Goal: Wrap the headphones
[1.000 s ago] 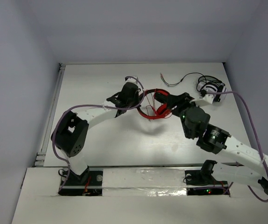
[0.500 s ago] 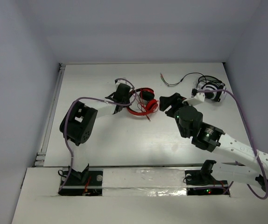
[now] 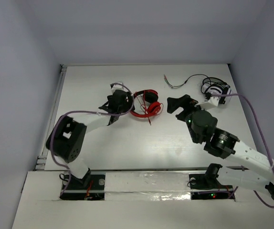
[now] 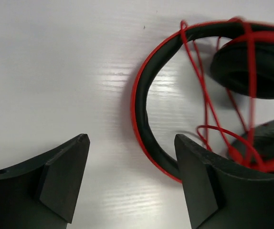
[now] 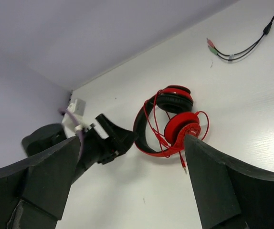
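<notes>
White bench (image 3: 103, 143) carries the red headphones (image 3: 144, 104), cable (image 4: 200, 86) looped around them; left tool (image 4: 131, 143) and right tool (image 3: 178, 104) both stand apart, gripping nothing.

The headphones (image 3: 144, 104) are laid flat on the table (image 3: 127, 143) near its middle, with the left gripper (image 3: 123, 103) stationed just to their left and the right gripper (image 3: 177, 104) near on their right, while a second headset (image 3: 215, 89) and its cable (image 3: 184, 81) are set behind at the far right.

White table (image 3: 89, 86) — red headphones (image 3: 145, 103), white-black headset (image 3: 215, 89)
</notes>
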### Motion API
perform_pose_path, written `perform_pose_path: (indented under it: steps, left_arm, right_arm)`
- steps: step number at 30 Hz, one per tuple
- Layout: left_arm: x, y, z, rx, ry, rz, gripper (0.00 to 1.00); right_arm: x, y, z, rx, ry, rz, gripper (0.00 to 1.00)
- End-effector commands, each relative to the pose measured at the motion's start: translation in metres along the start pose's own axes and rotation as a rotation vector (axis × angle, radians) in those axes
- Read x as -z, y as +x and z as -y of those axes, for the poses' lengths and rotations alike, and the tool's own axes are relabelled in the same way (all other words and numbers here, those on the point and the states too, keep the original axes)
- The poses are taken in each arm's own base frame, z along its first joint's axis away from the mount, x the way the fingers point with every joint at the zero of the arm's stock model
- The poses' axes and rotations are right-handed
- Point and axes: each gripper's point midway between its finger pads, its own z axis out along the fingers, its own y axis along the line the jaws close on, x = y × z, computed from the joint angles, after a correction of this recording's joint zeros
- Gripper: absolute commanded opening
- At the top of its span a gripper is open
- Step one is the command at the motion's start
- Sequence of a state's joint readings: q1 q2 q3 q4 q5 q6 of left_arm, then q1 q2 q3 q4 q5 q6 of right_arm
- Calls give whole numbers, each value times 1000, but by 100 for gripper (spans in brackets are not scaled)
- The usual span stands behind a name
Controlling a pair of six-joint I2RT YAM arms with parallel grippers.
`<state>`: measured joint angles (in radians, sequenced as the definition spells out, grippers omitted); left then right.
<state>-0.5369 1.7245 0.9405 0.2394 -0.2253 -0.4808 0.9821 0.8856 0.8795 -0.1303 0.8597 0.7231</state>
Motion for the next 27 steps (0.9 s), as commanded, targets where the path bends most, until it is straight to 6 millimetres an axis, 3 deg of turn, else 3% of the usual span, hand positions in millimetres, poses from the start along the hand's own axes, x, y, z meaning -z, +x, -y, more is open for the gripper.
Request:
perform_pose_path:
  steps: [1, 2, 3, 4, 6, 7, 9, 10, 12, 16, 20, 27]
  left_arm:
    - [54, -65, 21, 84, 90, 200, 70]
    - [61, -62, 16, 87, 85, 199, 72]
    - [73, -63, 20, 92, 104, 210, 76]
    - [95, -76, 27, 109, 143, 255, 77]
    - [116, -72, 28, 117, 175, 259, 80]
    - [142, -85, 34, 139, 231, 304, 85]
    - [163, -89, 31, 158, 257, 323, 89]
    - [188, -99, 35, 168, 310, 363, 92]
    - [221, -111, 36, 181, 369, 412, 99]
    - [264, -128, 35, 192, 443, 486, 99]
    - [287, -139, 30, 188, 453, 532, 99]
    - [290, -139, 32, 152, 462, 523, 99]
  right_arm:
    - [12, -31, 11, -40, 31, 67, 96]
    - [16, -36, 14, -44, 33, 74, 97]
    - [25, -48, 17, -62, 24, 88, 97]
    - [29, -54, 21, -71, 29, 103, 97]
    - [38, -65, 30, -81, 33, 121, 98]
    - [47, -78, 34, -114, 15, 143, 100]
    - [56, -87, 39, -102, 0, 157, 100]
    - [63, -95, 40, -111, -25, 166, 100]
    - [72, -103, 43, -66, -56, 171, 100]
    - [78, -105, 42, -42, -98, 163, 100]
    - [77, -99, 38, -40, -111, 147, 100]
    - [68, -91, 21, -8, -130, 104, 100]
